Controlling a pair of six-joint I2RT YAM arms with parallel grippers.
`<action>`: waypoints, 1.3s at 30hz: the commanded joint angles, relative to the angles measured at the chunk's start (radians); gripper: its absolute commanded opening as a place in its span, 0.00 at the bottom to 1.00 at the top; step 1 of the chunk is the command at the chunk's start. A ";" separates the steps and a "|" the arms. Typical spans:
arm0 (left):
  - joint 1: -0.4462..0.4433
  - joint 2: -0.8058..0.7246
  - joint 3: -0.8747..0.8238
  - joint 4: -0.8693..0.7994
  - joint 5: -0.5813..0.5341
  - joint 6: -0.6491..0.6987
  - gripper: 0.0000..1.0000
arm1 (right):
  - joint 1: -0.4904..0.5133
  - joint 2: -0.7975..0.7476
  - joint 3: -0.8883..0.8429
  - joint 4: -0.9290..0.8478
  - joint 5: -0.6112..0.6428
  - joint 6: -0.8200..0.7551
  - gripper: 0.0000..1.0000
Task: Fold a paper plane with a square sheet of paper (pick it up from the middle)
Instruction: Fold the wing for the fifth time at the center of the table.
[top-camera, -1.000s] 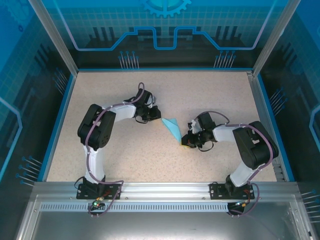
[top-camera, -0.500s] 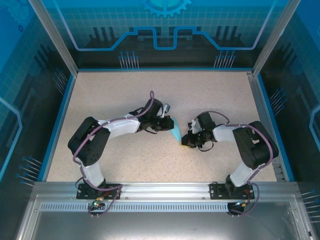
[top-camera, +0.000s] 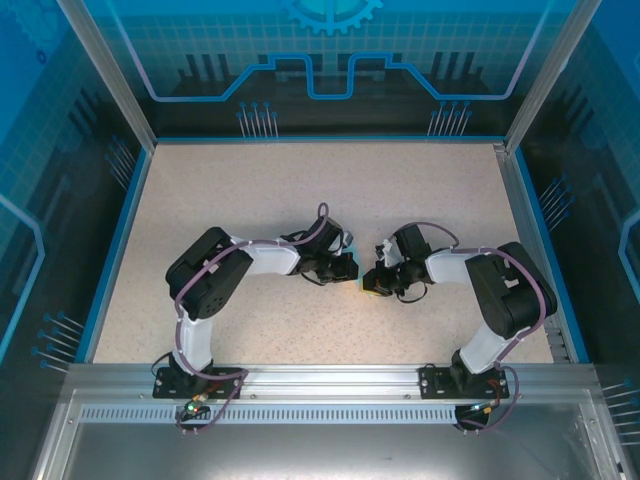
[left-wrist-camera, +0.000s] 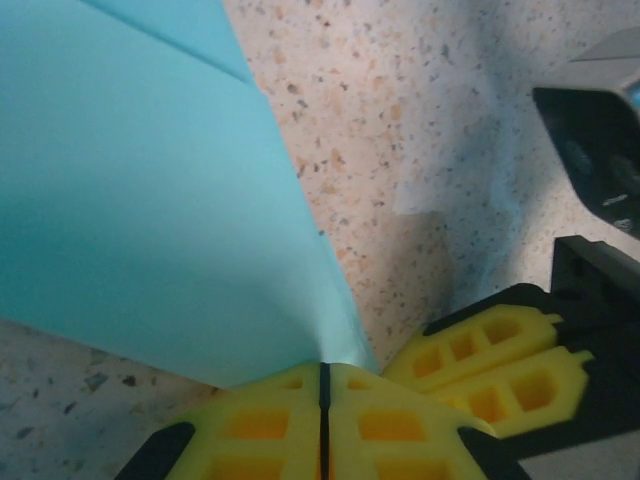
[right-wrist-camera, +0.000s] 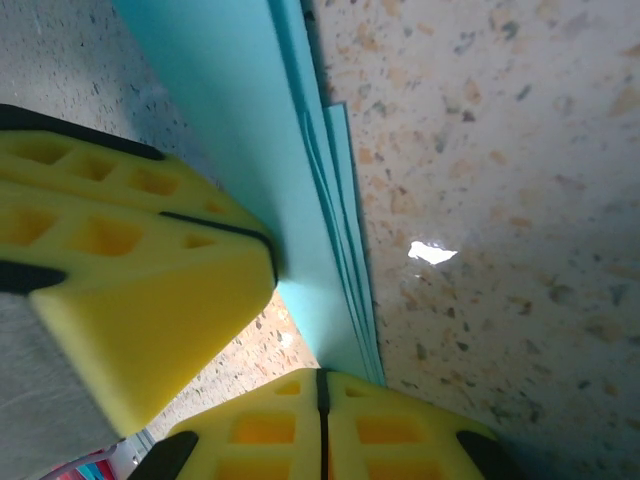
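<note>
Presently the paper plane (left-wrist-camera: 150, 200) sits at mid-table, narrowing to a point that is pinched in the fully closed right gripper. Its stacked edges run lengthwise into the same gripper (right-wrist-camera: 320, 375), clamped shut on it. The two grippers meet almost tip to tip over the speckled beige table (top-camera: 300, 190), inside blue-panelled enclosure walls (top-camera: 330, 60).

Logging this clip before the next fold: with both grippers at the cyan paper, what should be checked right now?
1. Left gripper shut on the folded cyan paper: ok.
2. Right gripper shut on the same paper: ok.
3. Folded layers flush: not ok, the edges are stepped in the right wrist view.
4. The two grippers clear of each other: cannot tell, they sit very close.
5. Paper lifted off the table: cannot tell.
</note>
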 joint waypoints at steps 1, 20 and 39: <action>-0.007 0.016 0.038 -0.005 0.016 -0.014 0.09 | -0.005 0.086 -0.054 -0.137 0.220 -0.004 0.08; 0.084 0.055 0.058 -0.110 -0.079 0.031 0.08 | 0.010 0.112 -0.036 -0.175 0.278 0.011 0.07; 0.284 0.114 0.180 -0.212 -0.050 0.120 0.08 | 0.015 0.118 -0.027 -0.191 0.297 0.014 0.08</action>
